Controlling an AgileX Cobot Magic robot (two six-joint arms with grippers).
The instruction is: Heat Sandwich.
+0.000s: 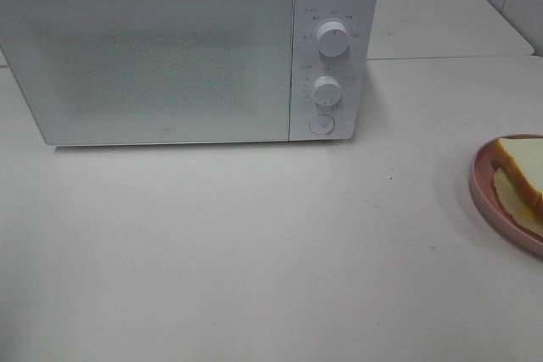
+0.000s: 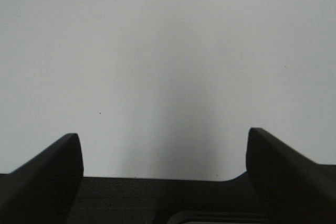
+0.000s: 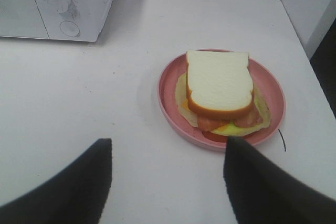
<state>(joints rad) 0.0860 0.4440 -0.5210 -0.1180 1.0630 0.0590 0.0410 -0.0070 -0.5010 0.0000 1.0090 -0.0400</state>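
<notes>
Cream-white sandwich (image 3: 219, 82), pink plate (image 3: 273, 85), white microwave (image 1: 170, 57), white table (image 1: 254, 252).

My sandwich (image 3: 219, 90) lies flat on a round pink plate (image 3: 273, 85), its top slice of pale cream-white bread edged with a tan crust. Under that slice I see reddish and yellow-green filling poking out at the near edge, over a wider pale layer spread on the plate. From the high camera it sits at the far right edge of the white counter, well apart from the microwave (image 1: 153, 57), partly cut off by the frame.
</notes>
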